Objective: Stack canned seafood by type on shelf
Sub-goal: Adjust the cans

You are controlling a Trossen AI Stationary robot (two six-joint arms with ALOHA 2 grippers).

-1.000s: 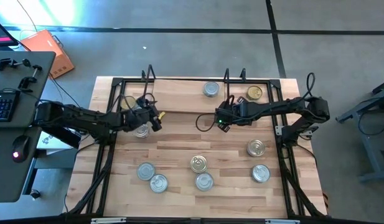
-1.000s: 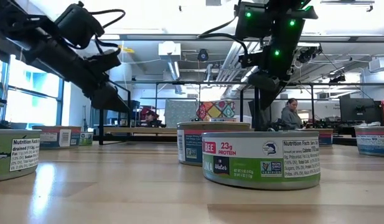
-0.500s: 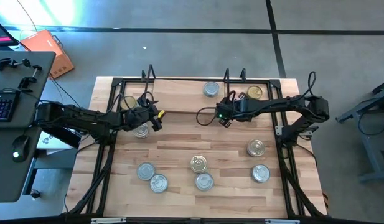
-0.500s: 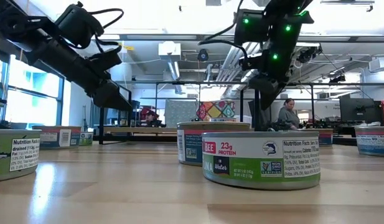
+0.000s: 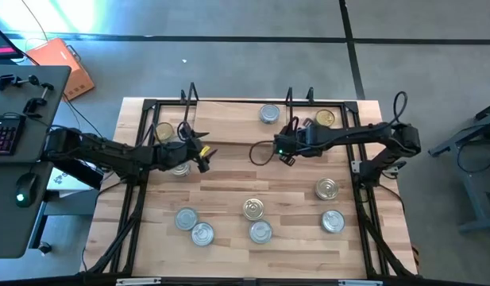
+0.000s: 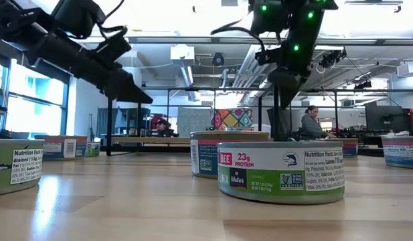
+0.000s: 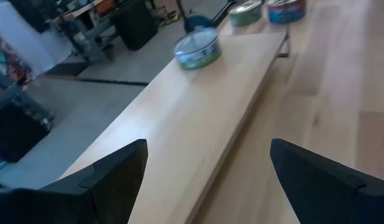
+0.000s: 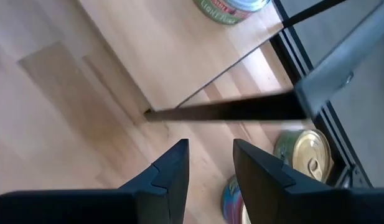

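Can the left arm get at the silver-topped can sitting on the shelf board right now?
Probably yes. The left claw is open and empty, and the shelf board runs bare from it to the silver-topped can. Nothing shows between them; the right claw sits farther over.

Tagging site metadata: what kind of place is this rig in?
Probably a robotics lab or open workshop: exposed ceiling ducts, desks where a person sits behind the table, plus a keyboard workstation beside it.
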